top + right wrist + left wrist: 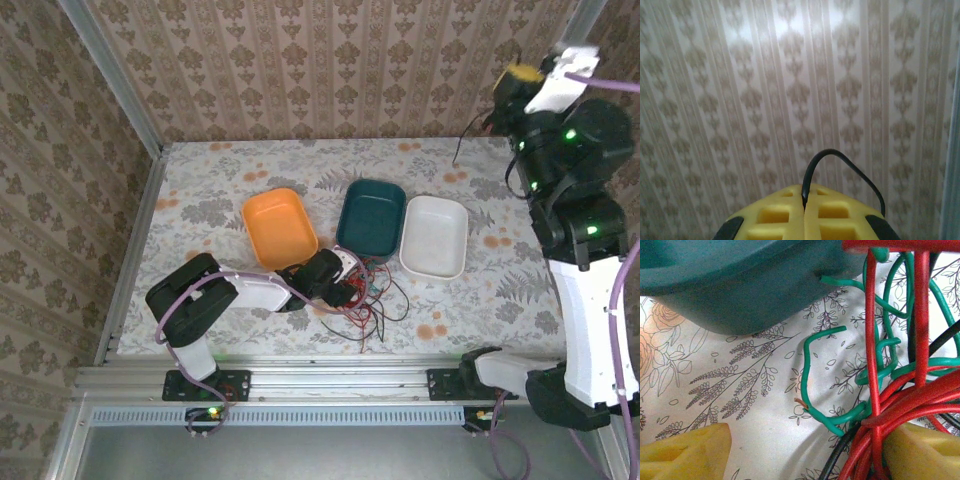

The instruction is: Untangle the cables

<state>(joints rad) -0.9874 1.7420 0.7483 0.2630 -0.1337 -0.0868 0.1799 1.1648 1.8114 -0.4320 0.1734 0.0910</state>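
Tangle of cables [368, 297], red, black and green, lies on the floral surface [200, 200] near its front edge, just in front of the teal tray [372, 215]. The left pincer [343, 283] sits low at the tangle's left side, its arm stretched flat along the surface. In the left wrist view it is released, with its yellow fingers [685, 455] wide apart at the bottom corners. Red cables [920, 400] bunch against the right-hand finger. A green cable [807, 365] with a bared copper tip curls on the surface between the fingers.

The right pincer [520, 78] is raised high at the back right by the wall [350, 70], well apart from the tangle. In the right wrist view it is clenched on a black cable [840, 160], which arches up out of the fingers and drops away to the right. From above, this cable hangs as a thin line over the surface's back right corner.

An orange tray [280, 228], the teal tray and a white tray [434, 236] stand in a row behind the tangle. Bare surface lies to the left, behind the trays, and to the right of the tangle.

From above, the left pincer covers part of the tangle, and the strands are too fine to trace one by one. Whether the held black cable runs back into the tangle cannot be told.
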